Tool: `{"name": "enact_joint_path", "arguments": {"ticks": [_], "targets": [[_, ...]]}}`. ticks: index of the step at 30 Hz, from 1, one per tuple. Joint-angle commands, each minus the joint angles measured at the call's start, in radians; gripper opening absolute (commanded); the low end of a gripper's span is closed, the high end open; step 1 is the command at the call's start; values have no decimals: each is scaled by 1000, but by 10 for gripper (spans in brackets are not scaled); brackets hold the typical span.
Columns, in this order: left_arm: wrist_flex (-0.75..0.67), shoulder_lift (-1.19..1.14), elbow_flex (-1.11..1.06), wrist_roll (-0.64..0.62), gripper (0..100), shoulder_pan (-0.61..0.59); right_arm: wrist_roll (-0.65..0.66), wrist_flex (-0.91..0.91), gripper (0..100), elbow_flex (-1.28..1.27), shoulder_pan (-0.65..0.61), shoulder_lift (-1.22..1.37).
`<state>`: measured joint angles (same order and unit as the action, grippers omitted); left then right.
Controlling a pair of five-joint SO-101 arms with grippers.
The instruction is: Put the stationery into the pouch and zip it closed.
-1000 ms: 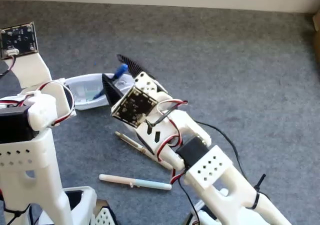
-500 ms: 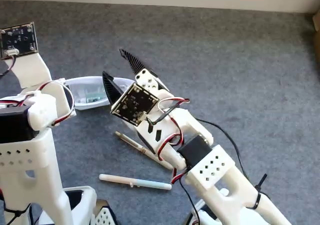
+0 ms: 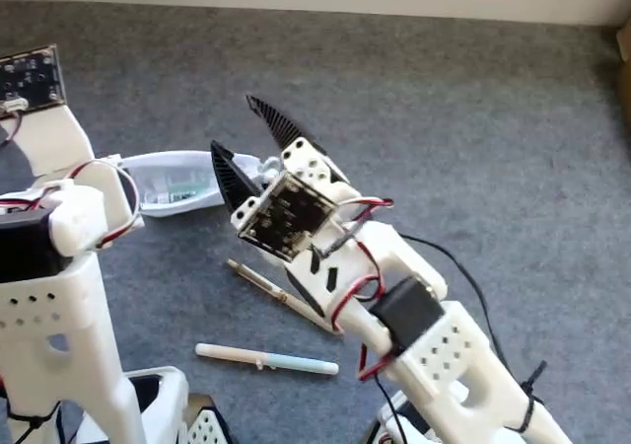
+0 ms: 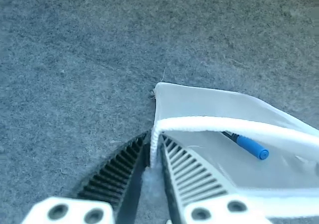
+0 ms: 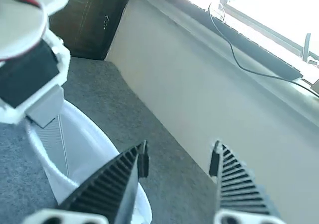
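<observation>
1. High view: the translucent white pouch [image 3: 182, 180] is held up above the grey carpet [image 3: 473, 99] at the left of the scene, between the left arm [image 3: 59, 266] and the right gripper [image 3: 237, 128].
2. Right gripper: it hangs above the right end of the pouch with its black ribbed jaws spread wide apart and nothing between them. The right arm [image 3: 414, 326] runs back from it to the near right corner.
3. Left wrist view: the left gripper [image 4: 153, 147] is pinched together on the pouch's [image 4: 209, 109] white rim, with the fabric caught between the two jaws. The mouth of the pouch gapes open beside that grip.
4. A blue-tipped pen [image 4: 251, 147] lies inside the pouch, under the raised rim.
5. Two more pieces of stationery lie on the surface outside the pouch, nearer than it. A slim beige pen [image 3: 266, 284] lies slanted, its right end hidden under the right arm. A white pen [image 3: 266, 361] with a pale blue end lies nearer again, apart from the beige one.
6. Right wrist view: the right gripper's [image 5: 179, 157] jaws stand apart over the pouch's [image 5: 75, 144] curved white wall, and part of the left arm [image 5: 30, 69] sits at the pouch's other end.
</observation>
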<state>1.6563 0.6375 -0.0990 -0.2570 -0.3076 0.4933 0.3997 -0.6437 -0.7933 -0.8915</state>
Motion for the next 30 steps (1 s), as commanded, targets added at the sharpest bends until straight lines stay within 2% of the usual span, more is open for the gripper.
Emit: {"name": "enact_joint_path", "arguments": {"ticks": [1,5,13,24,30], "targets": [[-41,-4,2,9,6,-87,-52,119,191,154,2,-39],[-46,-2,4,8,6,-148,-123,254,191,232,2,-39],[-71,-2,4,6,6,-228,-123,346,191,211,2,-48],[-72,-2,-5,5,6,-239,-138,644,191,176,1,-47],[-74,-2,-1,2,6,-239,-245,648,191,87,1,-41]]}}
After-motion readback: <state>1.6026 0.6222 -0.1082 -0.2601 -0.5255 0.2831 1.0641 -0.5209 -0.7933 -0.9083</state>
